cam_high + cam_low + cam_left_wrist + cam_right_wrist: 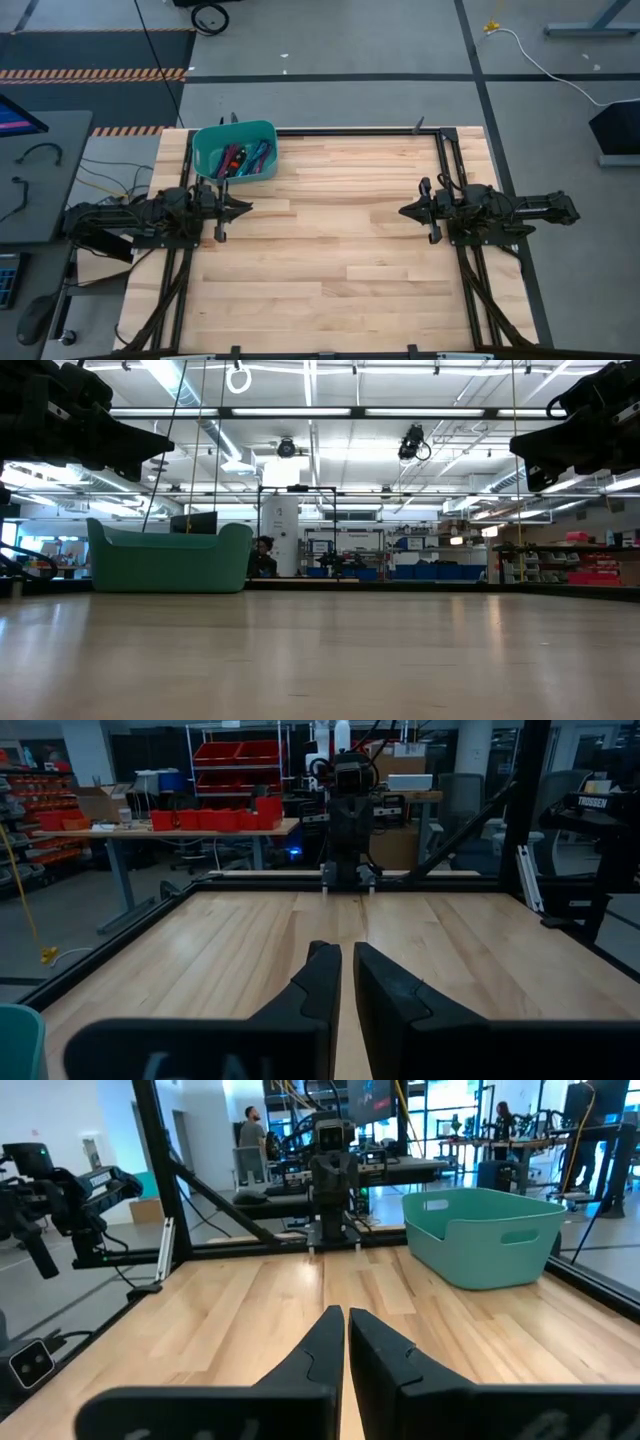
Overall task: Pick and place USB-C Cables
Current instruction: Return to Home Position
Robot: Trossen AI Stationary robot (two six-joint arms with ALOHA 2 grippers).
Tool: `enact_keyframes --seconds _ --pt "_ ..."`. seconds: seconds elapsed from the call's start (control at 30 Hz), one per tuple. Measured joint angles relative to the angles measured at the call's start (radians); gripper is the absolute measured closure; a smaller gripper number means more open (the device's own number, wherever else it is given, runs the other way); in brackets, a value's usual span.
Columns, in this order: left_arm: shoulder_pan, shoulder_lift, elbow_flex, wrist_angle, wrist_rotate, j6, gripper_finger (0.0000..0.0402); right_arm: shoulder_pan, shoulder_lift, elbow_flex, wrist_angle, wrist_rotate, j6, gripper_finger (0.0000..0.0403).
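Several USB-C cable bundles, in red, dark and blue-purple, lie inside the teal bin at the table's far left. My left gripper hovers above the table at its left side, just near of the bin, fingers almost together and holding nothing. My right gripper hovers at the right side, facing the left one, also shut and empty. In the low view the bin stands on the tabletop; the cables inside are hidden by its wall.
The black frame rail runs along the table's far edge and down both sides. The wooden tabletop stretches between the two arms. A person stands in the room beyond the table. A white cable lies on the floor.
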Motion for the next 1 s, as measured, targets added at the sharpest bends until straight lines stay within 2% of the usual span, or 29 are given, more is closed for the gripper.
enact_keyframes --seconds 1.0 --pt "0.0 0.0 0.0 0.001 0.0 0.0 0.0364 0.0 0.0 0.0 -0.001 0.0 0.0 0.0375"
